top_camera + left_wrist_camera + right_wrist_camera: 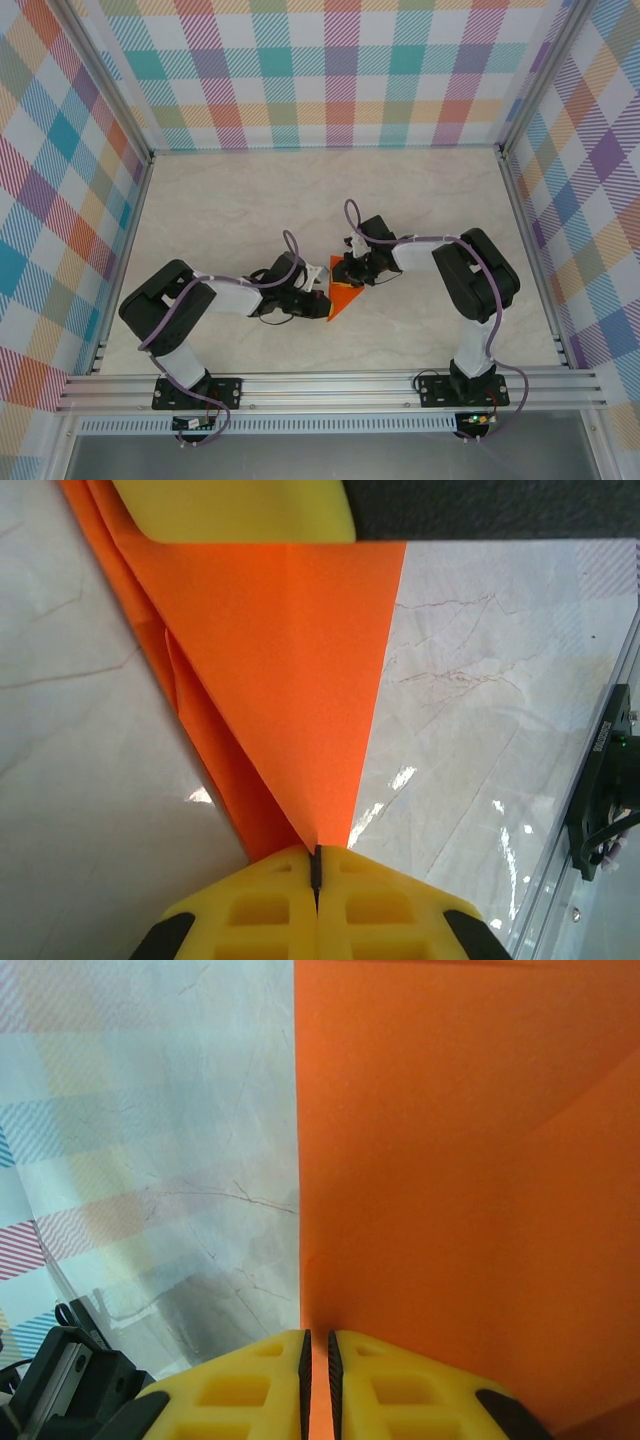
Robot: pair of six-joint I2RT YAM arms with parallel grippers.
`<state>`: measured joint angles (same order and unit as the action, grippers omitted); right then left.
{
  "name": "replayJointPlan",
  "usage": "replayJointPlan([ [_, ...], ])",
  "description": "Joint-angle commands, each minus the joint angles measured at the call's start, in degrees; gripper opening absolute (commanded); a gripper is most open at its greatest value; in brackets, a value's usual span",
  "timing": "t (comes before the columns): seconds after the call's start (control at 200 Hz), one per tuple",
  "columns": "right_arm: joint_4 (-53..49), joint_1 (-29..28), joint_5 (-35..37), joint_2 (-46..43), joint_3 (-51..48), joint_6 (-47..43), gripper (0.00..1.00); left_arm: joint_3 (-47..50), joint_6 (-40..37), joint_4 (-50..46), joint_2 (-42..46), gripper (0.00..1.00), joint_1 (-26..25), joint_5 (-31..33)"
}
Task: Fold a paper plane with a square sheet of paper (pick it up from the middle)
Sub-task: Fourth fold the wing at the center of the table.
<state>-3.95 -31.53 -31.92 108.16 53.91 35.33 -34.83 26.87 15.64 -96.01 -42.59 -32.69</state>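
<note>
- Where the two arms meet, just below the middle of the overhead view, the paper plane (340,298) lies on the pale marble-look table (230,200) as a bright orange wedge whose point aims at the bottom of the frame.
- The left gripper (316,284) reaches it from the left and the right gripper (346,271) from the upper right. Both are touching the paper, the left at its narrow point and the right at its wide end.
- In the left wrist view, the left arm's yellow fingers sit at the bottom centre, pressed together, with the narrow tip of the orange paper caught in the seam between them.
- From that pinched tip the paper fans out toward the top of the frame. Extra folded layers show along its left edge, and a faint crease runs up its middle.
- A yellow finger pad (235,510) of the other arm rests on the wide end at the top of that view.
- In the right wrist view, the right arm's fingers sit at the bottom centre, drawn almost together. A thin slit remains between them, and the orange paper runs down into it, and they are pressing on the sheet.
- The paper covers the right half of that frame, and its straight left edge runs down to the fingers.
- Checked walls (320,70) in pastel colours close in the table on three sides.
</note>
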Motion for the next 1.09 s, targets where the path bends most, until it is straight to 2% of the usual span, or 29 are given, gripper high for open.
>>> replayJointPlan([
  [0.0, -6.10, -0.11, 8.65, 4.87, -4.06, -1.08, 0.16, 2.99, 1.60, -6.92, 1.58, 0.09, -2.55, -5.70],
  [0.225, -5.38, -0.11, 8.46, 4.94, -4.68, -0.79, 0.16, 3.57, 1.11, -8.26, 2.36, 0.13, -2.84, -5.55],
  [0.37, -4.92, -0.11, 8.46, 5.11, -5.13, -0.83, 0.16, 4.63, 1.25, -8.97, 3.93, 0.04, -2.92, -4.39],
  [0.53, -4.39, -0.11, 7.92, 5.92, -5.04, -0.92, 0.16, 6.22, 1.41, -8.38, 5.86, 0.04, -2.91, -5.72],
  [0.615, -4.33, -0.13, 7.93, 6.09, -5.12, -0.88, 0.16, 7.73, 2.13, -8.21, 9.67, 0.05, -2.93, -5.17],
  [0.72, -4.35, -0.11, 7.84, 6.02, -5.22, -1.13, 0.16, 8.72, 3.79, -10.50, 17.13, 0.05, -2.67, -0.16],
  [0.88, -4.25, -0.11, 7.75, 6.27, -5.22, -1.17, 0.16, 7.25, 9.36, -10.69, 26.46, 0.13, -2.07, 7.83],
  [0.955, -3.92, -0.14, 7.59, 6.27, -5.39, -1.01, 0.16, 5.71, 10.89, -9.31, 26.08, 0.15, -1.81, 8.79],
  [1.09, -4.16, -0.11, 7.63, 6.32, -5.25, -1.11, 0.16, 2.68, 12.97, -4.39, 19.64, 0.16, -1.88, 6.92],
])
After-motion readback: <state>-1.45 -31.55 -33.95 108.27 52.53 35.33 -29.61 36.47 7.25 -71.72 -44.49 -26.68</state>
